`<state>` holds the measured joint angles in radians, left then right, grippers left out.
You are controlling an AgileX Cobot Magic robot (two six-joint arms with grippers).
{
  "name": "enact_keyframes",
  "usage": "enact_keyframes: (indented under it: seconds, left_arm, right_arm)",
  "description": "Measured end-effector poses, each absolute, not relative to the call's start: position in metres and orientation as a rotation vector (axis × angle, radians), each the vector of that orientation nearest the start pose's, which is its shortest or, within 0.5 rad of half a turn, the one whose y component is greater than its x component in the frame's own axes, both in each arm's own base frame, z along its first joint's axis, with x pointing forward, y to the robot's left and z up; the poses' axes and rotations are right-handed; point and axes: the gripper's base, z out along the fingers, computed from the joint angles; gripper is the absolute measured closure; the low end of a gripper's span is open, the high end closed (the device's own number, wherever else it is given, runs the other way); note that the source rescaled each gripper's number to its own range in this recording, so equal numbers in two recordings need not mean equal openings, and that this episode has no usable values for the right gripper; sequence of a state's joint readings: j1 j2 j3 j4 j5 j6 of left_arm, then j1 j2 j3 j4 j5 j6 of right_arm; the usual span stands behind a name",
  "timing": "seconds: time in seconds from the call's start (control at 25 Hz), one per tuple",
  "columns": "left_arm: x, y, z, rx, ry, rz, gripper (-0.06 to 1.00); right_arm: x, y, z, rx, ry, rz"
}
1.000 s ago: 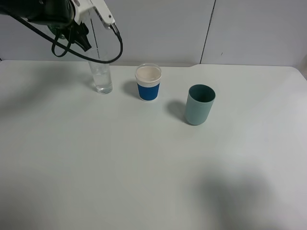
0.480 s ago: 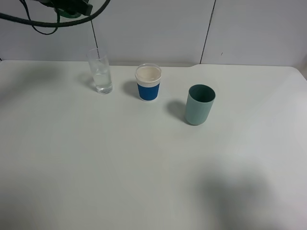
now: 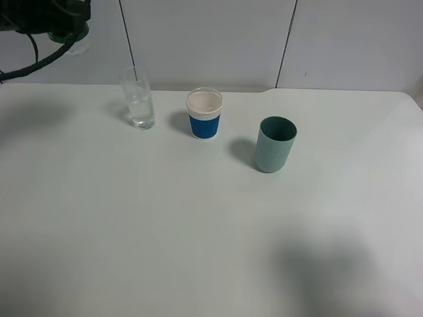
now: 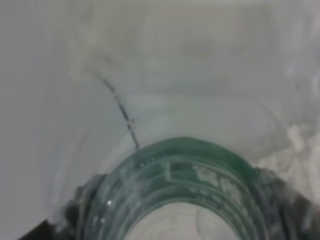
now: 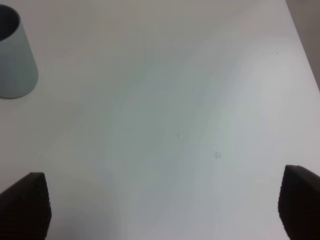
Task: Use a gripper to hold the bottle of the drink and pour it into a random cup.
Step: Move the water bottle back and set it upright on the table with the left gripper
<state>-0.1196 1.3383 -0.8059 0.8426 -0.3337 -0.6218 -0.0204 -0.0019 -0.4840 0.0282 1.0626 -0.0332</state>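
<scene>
Black arm hardware with looping cables, far-left back corner: left gripper (image 3: pixel 66 30), raised above the desk (image 3: pixel 198 238) and mostly cut off by the frame. Its wrist view is filled by the drink bottle (image 4: pixel 175 195), green label band and clear plastic close against the lens, so the pincer reads as clamped on the bottle.

Change noted: a second ago this gripper hung directly over the tall clear glass (image 3: pixel 137 98); it has since lifted and drawn back toward the left corner, leaving the glass fully exposed. Judgement: the pour looks finished, since clear liquid sits in the lower part of the glass, and the arm is retreating with the bottle.

Tall clear glass: near the back edge, left of centre, upright.

Paper cup with blue sleeve (image 3: pixel 204 113): near the back edge, just right of the glass, apart from it, looks empty.

Teal plastic cup (image 3: pixel 275 144): right of centre, a little forward, well apart from the paper cup.

Right gripper (image 5: pixel 160 205): two dark fingertips spread wide over bare desk, holding nothing.

Open room: the whole front half of the desk and both side edges are free for setting the bottle down.
</scene>
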Motion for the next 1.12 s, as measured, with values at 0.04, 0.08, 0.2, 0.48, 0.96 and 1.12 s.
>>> enact_keyframes:
  seconds: [0.04,0.08,0.2,0.48,0.96,1.12]
  left_arm:
    - [0.286,-0.052,0.294,0.442,1.723,-0.183,0.94]
    - [0.283,-0.047,0.288,0.43,1.726,-0.197,0.94]
    - [0.275,-0.031,0.271,0.373,1.745,-0.226,0.94]
    - [0.266,-0.003,0.255,0.281,1.757,-0.219,0.94]
    - [0.259,0.019,0.199,0.172,1.908,-0.267,0.94]
    - [0.267,0.018,0.177,0.195,1.932,-0.323,0.94]
  right_arm:
    - [-0.003,0.002,0.273,-0.014,2.06,0.001]
    - [-0.003,0.002,0.273,-0.014,2.06,0.001]
    - [-0.003,0.002,0.273,-0.014,2.06,0.001]
    - [-0.003,0.002,0.273,-0.014,2.06,0.001]
    - [-0.003,0.002,0.273,-0.014,2.06,0.001]
    - [-0.003,0.002,0.273,-0.014,2.06,0.001]
